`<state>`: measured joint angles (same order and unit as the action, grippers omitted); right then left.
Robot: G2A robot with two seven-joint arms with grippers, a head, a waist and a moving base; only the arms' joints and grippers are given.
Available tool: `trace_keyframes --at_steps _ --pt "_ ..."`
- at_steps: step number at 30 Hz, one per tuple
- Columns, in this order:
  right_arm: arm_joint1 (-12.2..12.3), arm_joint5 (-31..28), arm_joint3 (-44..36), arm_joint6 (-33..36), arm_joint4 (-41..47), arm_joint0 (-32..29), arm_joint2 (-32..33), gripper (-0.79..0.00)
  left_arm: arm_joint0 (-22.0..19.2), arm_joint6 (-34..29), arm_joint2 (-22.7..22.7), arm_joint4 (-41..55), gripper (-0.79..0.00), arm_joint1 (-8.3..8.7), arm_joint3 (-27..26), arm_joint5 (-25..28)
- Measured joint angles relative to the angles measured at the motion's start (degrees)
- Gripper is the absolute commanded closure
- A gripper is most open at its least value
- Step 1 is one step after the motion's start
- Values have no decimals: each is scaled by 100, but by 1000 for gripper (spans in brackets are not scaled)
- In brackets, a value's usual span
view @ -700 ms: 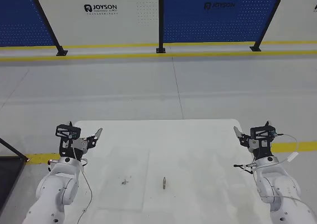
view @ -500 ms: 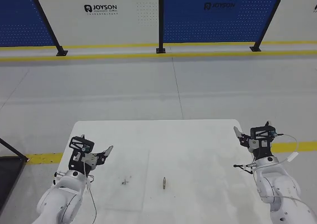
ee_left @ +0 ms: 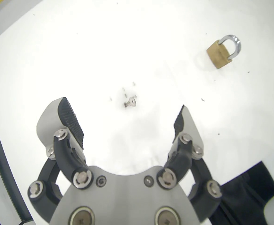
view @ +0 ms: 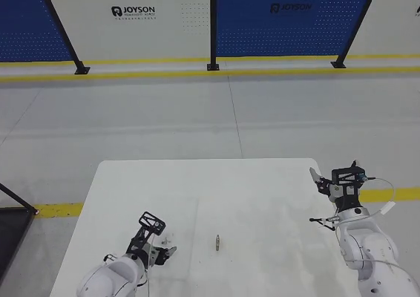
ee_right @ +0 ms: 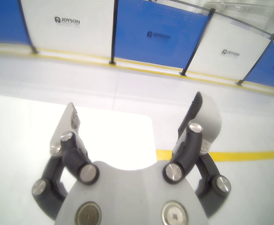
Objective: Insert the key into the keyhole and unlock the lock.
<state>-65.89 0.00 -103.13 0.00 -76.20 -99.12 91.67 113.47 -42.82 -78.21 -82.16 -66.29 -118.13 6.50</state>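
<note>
While left gripper (ee_left: 123, 111) hovers spread | key (ee_left: 130, 102) flat | head seemingly toward lock (ee_left: 217, 54)

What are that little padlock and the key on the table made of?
The padlock body looks like brass, a matte yellow-gold; its shackle looks like polished steel, bright and glossy. The key seems a silvery metal, too small to say which.

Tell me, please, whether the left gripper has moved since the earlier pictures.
Yes: the left gripper has moved from the edge of the table inward toward the key, nearer the padlock.
</note>
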Motion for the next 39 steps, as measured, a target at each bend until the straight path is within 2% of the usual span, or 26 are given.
trace_keyframes --at_steps 1,3,4,5,10,12,15,17,26,39 --pt "0 0 0 0 0 0 0 -785 -72 -80 94 -85 -730 -11 56 -60" --pt "0 0 0 0 0 0 0 -785 -211 -196 297 -276 -677 -34 169 -207" --pt "0 0 0 0 0 0 0 -785 -257 -246 374 -333 -616 -42 212 -262" --pt "0 0 0 0 0 0 0 -785 -297 -292 444 -394 -520 -51 248 -315" --pt "0 0 0 0 0 0 0 -785 -419 -411 684 -648 -505 -83 419 -561" --pt "0 0 0 0 0 0 0 -785 -447 -404 720 -699 -526 -90 477 -616" --pt "0 0 0 0 0 0 0 -785 -483 -365 759 -750 -468 -99 562 -678" --pt "0 0 0 0 0 0 0 -785 -513 -347 780 -785 -394 -104 620 -703" --pt "0 0 0 0 0 0 0 -785 -665 -310 888 -894 -351 -135 857 -807" --pt "0 0 0 0 0 0 0 -785 -855 -282 981 -906 -237 -173 1147 -826"
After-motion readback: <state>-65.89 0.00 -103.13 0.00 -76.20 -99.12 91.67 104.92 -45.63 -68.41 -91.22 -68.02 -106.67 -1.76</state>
